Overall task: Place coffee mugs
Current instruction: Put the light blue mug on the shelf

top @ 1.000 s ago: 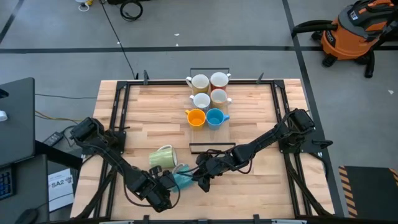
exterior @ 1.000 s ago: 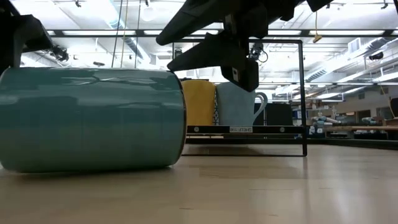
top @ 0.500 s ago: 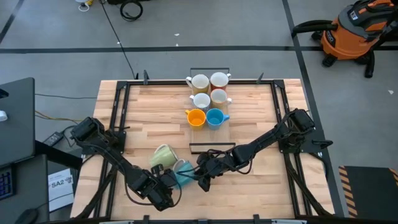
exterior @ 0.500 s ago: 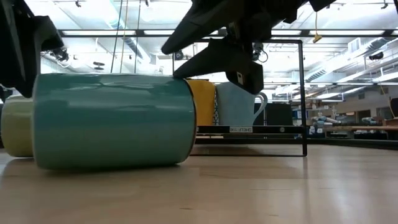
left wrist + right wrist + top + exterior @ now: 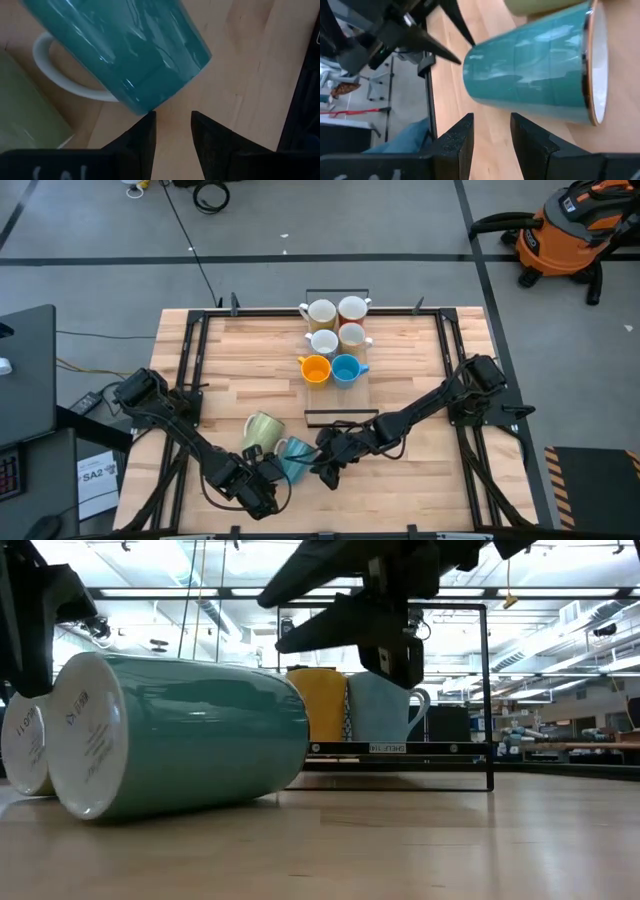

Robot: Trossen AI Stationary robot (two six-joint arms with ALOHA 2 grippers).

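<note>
A teal mug point(image 5: 294, 454) lies on its side on the table, near the front edge. Its white base point(image 5: 90, 735) faces the low camera and its mouth point(image 5: 594, 65) faces my right gripper's side. A pale green mug point(image 5: 262, 429) lies on its side just beyond it, close to it. My left gripper point(image 5: 268, 483) is at the teal mug's base end, fingers slightly apart and empty point(image 5: 172, 130). My right gripper point(image 5: 325, 466) hovers at the mug's mouth end, fingers slightly apart and empty point(image 5: 491, 135). Several more mugs point(image 5: 333, 340) stand upright at the far middle. My left gripper has one fingertip point(image 5: 150, 116) right at the upper edge of the teal mug's base end point(image 5: 142, 106), coming level from the table's near-left. I cannot tell whether it touches the mug. The mug lies on its side on the table.
A black wire frame point(image 5: 340, 414) lies on the table between the two lying mugs and the standing group; its upright point(image 5: 488, 690) shows in the low view. Black rails point(image 5: 190, 370) run along the table's left and right sides. Bare wood lies at the near right.
The teal mug has turned about on the table: it lay side-on to the low camera and now its white base points toward that camera. It has also slid a little toward the far edge, next to the pale green mug. My left gripper has barely moved.
</note>
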